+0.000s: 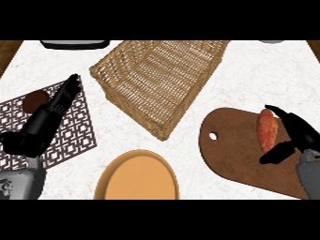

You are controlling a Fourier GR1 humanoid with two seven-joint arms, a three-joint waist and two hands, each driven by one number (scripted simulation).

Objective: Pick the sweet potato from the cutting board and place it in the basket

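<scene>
Head view looks steeply down on a white marbled counter [211, 86] with dark wood showing past its left and right edges. On the right lies a brown wooden cutting board [235, 157] with a small hole near its left rim. The sweet potato [267, 130], reddish orange and long, is seen against that board, standing nearly straight up and down in the view. The right hand [295, 136] reaches about it from the right side: black fingers curve over its top end and the thumb [277, 153] hooks in beneath its lower end, but the fingers are still open around the sweet potato. I cannot tell whether it is lifted off the board or lying on it.

Near the middle, toward the far side, sits the woven basket [155, 77], tilted in the view with its open side up, well apart from the board. Close to the lower edge is a round orange plate [136, 180]. On the left a patterned brown mat [76, 129] lies on the counter, with a dark brown round thing [34, 100] at its upper left. The left hand [55, 105] rests over the mat, fingers straight and together, pointing away, holding nothing.
</scene>
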